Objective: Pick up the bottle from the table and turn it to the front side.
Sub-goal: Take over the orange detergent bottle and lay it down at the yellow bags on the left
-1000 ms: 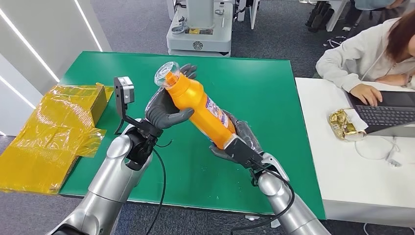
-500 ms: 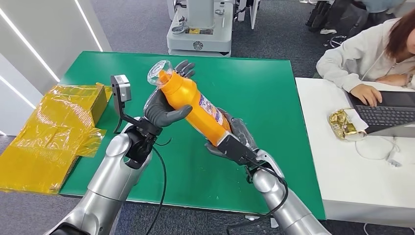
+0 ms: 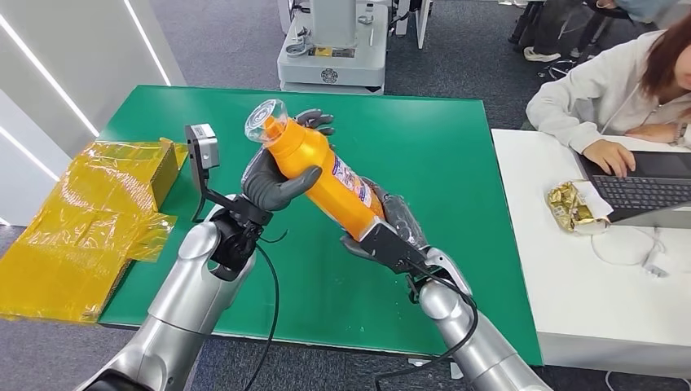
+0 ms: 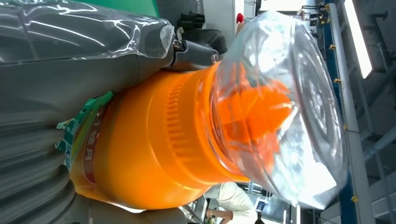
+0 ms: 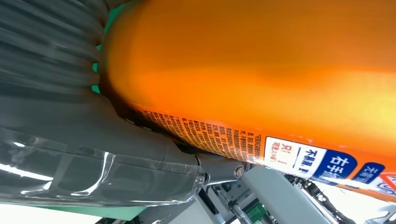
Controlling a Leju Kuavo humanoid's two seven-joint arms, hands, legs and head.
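An orange bottle [image 3: 326,183] with a clear cap [image 3: 265,122] is held tilted in the air above the green table [image 3: 456,138], cap toward the far left. My left hand [image 3: 273,179] grips its upper part near the neck, thumb across the front. Around its base my right hand [image 3: 387,236] is wrapped. The left wrist view has the orange bottle [image 4: 154,149] and its clear cap [image 4: 289,107] close up against my left hand [image 4: 56,84]. The right wrist view has the printed label of the bottle [image 5: 280,84] lying against my right hand [image 5: 74,135].
A crumpled yellow plastic sheet [image 3: 81,220] lies on the table's left end. A person [image 3: 619,90] sits at a white desk [image 3: 587,301] on the right with a laptop [image 3: 644,191] and a gold wrapper [image 3: 574,208]. A grey machine base [image 3: 330,57] stands behind the table.
Both hands carried the bottle a little left and kept its tilt nearly the same over the first half second. Since then it has barely moved.
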